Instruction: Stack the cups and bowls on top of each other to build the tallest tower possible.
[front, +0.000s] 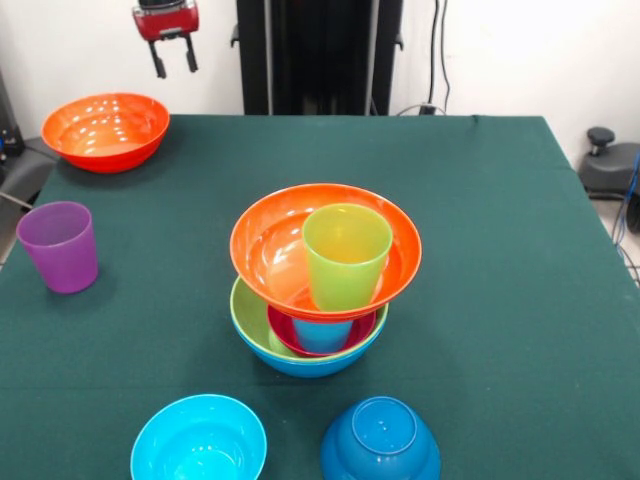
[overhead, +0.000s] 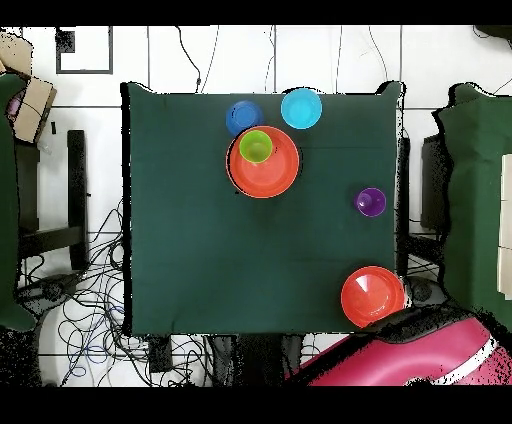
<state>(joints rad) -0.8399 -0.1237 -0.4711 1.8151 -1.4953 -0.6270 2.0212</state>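
Standing mid-table, the tower (front: 315, 300) carries a lime green cup (front: 345, 255) in its tilted orange bowl (front: 270, 250) (blue and green bowls beneath), well apart from the gripper (front: 173, 58), whose fingers hang spread behind another orange bowl (front: 105, 130).

Counted on the green cloth: three glossy plastic tumblers, namely one lime green cup (front: 346, 254), one purple cup (front: 59, 245) and one light blue cup (front: 322, 333). Seven round glossy plastic bowls: two large orange, one in the pile (front: 270, 250) and one apart (front: 105, 130); one large lime green bowl (front: 250, 318); one large blue bowl (front: 305, 365); one small magenta bowl (front: 285, 332); one small cyan bowl (front: 198, 440); one small dark blue bowl, upturned (front: 380, 440).
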